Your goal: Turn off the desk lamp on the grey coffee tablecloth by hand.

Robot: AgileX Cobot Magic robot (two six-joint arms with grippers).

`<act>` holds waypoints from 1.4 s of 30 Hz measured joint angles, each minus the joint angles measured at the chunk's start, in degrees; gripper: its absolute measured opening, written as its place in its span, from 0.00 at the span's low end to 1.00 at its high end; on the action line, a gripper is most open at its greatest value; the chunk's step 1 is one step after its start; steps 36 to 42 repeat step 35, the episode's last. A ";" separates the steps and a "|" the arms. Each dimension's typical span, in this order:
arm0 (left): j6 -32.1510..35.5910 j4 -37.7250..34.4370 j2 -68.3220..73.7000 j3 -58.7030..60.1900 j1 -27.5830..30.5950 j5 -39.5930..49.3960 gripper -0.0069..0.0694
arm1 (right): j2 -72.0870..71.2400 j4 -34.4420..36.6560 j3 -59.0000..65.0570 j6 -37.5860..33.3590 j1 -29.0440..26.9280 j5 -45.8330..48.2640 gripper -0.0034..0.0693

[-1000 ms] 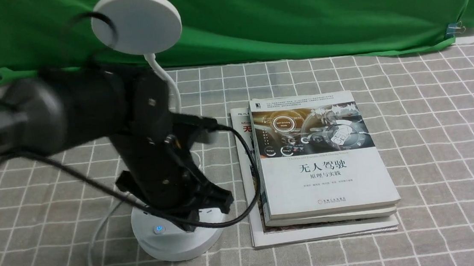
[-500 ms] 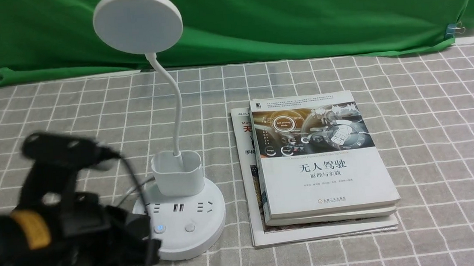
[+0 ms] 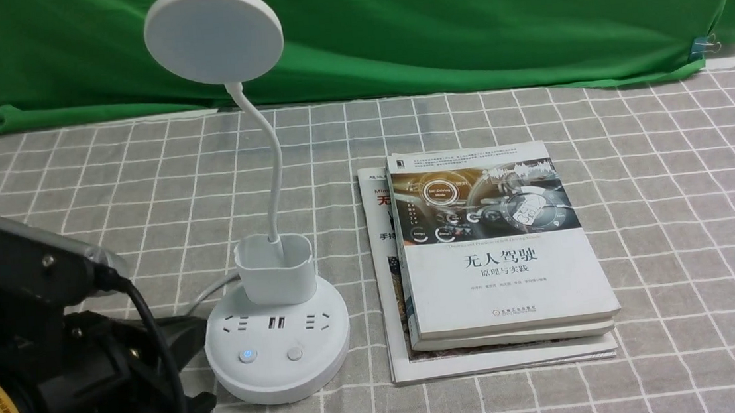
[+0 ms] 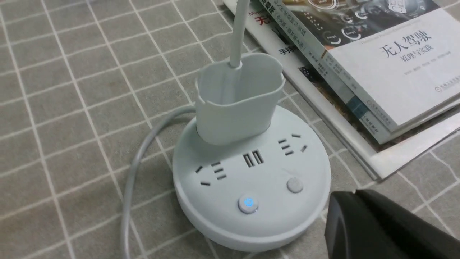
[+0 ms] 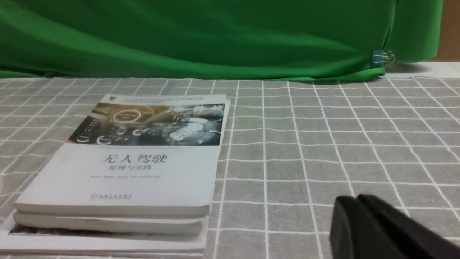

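Note:
The white desk lamp stands on the grey coffee tablecloth (image 3: pixel 673 206). Its disc head (image 3: pixel 212 32) is up at the back, and a thin neck runs down into the small cup (image 3: pixel 276 269) on the round base (image 3: pixel 279 347). The base (image 4: pixel 251 187) carries sockets, a button with a blue light (image 4: pixel 248 203) and a plain button (image 4: pixel 294 185). My left gripper (image 3: pixel 195 328), the hand, is raised beside the base's left side, shut and empty, apart from the buttons; its tips (image 4: pixel 354 194) show in the left wrist view. My right gripper (image 5: pixel 355 198) is shut and empty above the cloth.
A stack of books (image 3: pixel 497 248) lies just right of the lamp base, also in the right wrist view (image 5: pixel 133 162). The lamp's grey cord (image 4: pixel 143 151) runs off the base toward my left arm. A green cloth (image 3: pixel 457 19) hangs along the back edge.
My left arm has drawn back from over the lamp base, up and to the front left. The base, cup and both buttons now show. The blue button light stays lit.

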 joint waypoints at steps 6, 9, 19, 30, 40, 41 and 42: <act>4.50 0.80 -8.85 3.78 2.75 -6.11 0.09 | 0.00 0.00 0.00 0.00 0.00 0.00 0.10; 6.72 -0.74 -16.41 7.61 7.50 -10.62 0.09 | 0.00 0.00 0.00 0.00 0.00 0.00 0.10; 6.92 -3.19 -43.97 24.29 27.15 -12.21 0.09 | 0.00 0.00 0.00 0.00 0.00 0.00 0.10; 4.15 -4.66 -50.03 26.16 27.97 0.70 0.09 | 0.00 0.00 0.00 0.00 0.00 0.00 0.10; 4.08 -4.66 -50.03 26.16 27.97 1.83 0.09 | 0.00 0.00 0.00 0.00 0.00 0.05 0.10; 4.08 -4.66 -50.03 26.16 27.97 1.83 0.09 | 0.00 0.00 0.00 0.00 0.00 0.05 0.10; 4.08 -4.66 -50.03 26.16 27.97 1.83 0.09 | 0.00 0.00 0.00 0.00 0.00 0.05 0.10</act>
